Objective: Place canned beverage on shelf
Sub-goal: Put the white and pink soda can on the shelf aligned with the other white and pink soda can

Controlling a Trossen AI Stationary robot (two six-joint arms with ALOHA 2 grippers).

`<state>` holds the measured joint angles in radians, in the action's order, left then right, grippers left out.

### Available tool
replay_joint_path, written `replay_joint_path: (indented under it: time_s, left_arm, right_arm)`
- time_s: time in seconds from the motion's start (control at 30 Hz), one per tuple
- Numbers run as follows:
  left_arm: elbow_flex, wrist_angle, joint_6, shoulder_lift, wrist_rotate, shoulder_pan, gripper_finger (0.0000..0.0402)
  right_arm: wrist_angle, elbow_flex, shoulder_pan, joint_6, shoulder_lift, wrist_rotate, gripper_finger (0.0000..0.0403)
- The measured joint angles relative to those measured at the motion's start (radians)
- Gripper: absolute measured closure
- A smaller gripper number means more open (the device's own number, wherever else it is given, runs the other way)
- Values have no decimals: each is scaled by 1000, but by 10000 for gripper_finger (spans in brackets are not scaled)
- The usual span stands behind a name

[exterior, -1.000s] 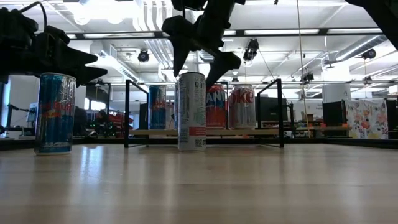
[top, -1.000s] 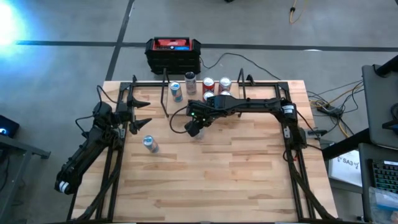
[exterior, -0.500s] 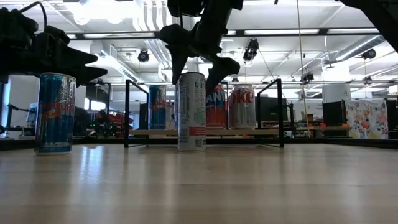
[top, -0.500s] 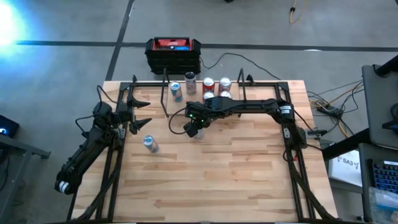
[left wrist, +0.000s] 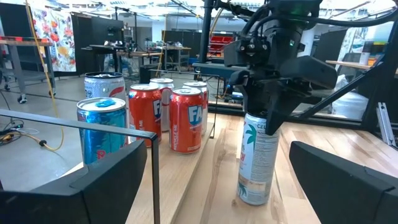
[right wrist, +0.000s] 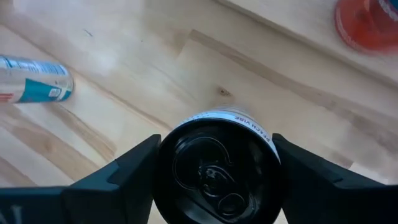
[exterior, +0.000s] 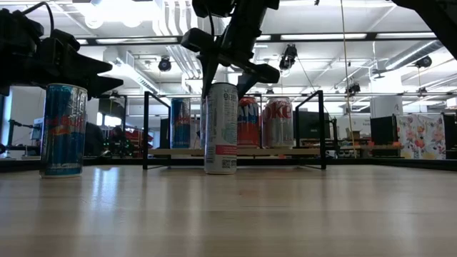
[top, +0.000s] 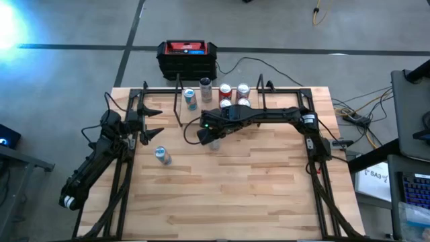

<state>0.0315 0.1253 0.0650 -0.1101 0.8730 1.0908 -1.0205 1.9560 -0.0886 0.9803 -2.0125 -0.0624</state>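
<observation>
Right gripper [exterior: 227, 71] jaws straddle white can [exterior: 221, 128] top, contact unclear; left gripper [top: 152, 123] jaws released.

Legible markings recorded:

1. Tall white slim can [left wrist: 256, 158] with teal palm motif, standing on the tabletop: the left wrist view shows teal capitals beginning "CE" near its shoulder; the remainder is hidden. In the right wrist view the same can's white rim carries small black print ending "ACH VIBE".
2. Nearest red can [left wrist: 186, 121] on the plank: large white letters "FA". The red can behind it [left wrist: 144, 115] shows a partial "F".
3. Silver can with red script [exterior: 277, 123], low view: "oke" readable.
4. Blue-and-silver can [exterior: 63, 128]: red lettering present, not legible.
5. White sheet [top: 375, 178] beside the table: marking resembling "SA3", uncertain.
</observation>
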Motion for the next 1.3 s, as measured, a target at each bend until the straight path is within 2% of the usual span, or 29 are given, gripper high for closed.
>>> replay_joint_path:
  time_s: [0.2, 0.43, 0.83, 1.3]
  left_arm:
    - [0, 0, 0, 0, 0, 0, 22]
    - [0, 0, 0, 0, 0, 0, 22]
    - [0, 0, 0, 0, 0, 0, 22]
    - [0, 0, 0, 0, 0, 0, 22]
  right_arm:
    - [0, 0, 7, 136, 0, 3, 154]
    - [-18, 3, 32, 235, 0, -35, 117]
    - [-191, 66, 82, 459, 0, -166, 128]
    - [-347, 77, 82, 846, -2, -175, 128]
